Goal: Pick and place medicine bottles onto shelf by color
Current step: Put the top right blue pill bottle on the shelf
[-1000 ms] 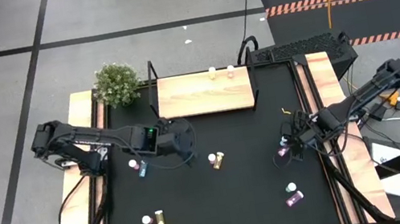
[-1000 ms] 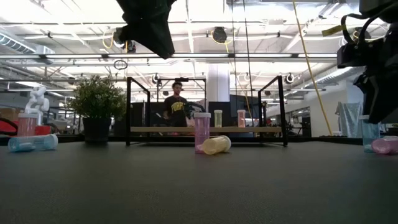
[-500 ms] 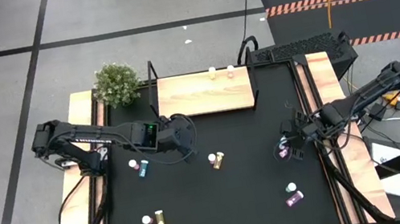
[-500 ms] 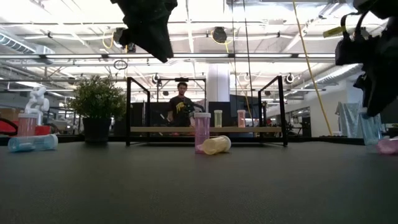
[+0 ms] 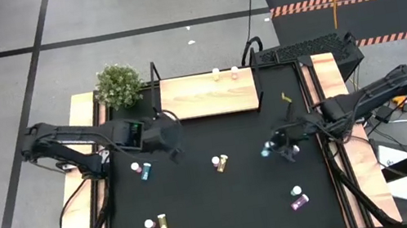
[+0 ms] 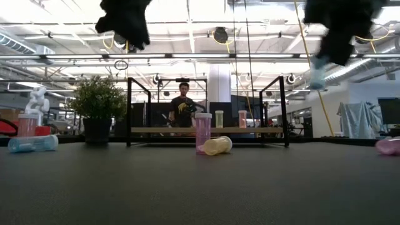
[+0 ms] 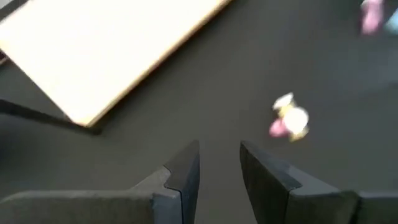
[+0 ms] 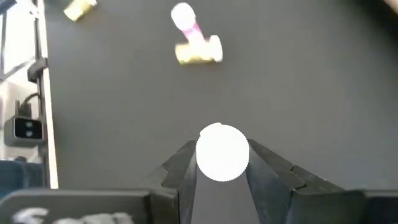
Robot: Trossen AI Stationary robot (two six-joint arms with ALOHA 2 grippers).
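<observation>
My right gripper (image 5: 279,148) is shut on a teal bottle (image 6: 317,72) above the table's right half; its white cap (image 8: 222,152) shows between the fingers. My left gripper (image 5: 167,136) hangs open and empty near the shelf's left near corner, its fingers a little apart (image 7: 219,165). The wooden shelf (image 5: 209,96) stands at the far middle with two bottles (image 5: 225,72) upright on its far edge. A pink bottle stands beside a lying yellow one (image 5: 220,162) at the table's centre. More bottles are on the table at the left (image 5: 142,170), near left (image 5: 156,222) and near right (image 5: 297,196). My right gripper pinches the teal bottle at its capped top (image 8: 222,152) between its two fingers. The fingers come from above, pointing down. The bottle hangs below them, nearly upright and lifted well clear of the table (image 6: 317,72).
A potted plant (image 5: 118,84) stands at the far left corner beside the shelf. A pink bottle (image 6: 389,145) lies on the table at the right. Wooden rails (image 5: 98,198) run along both sides. A person (image 6: 182,106) stands in the room behind the shelf.
My right gripper has risen with the teal bottle, lifting it clear of the table, and has gone toward the table's left, leaving the pink bottle lying there. My left gripper has drawn back toward the table's left and far edges.
</observation>
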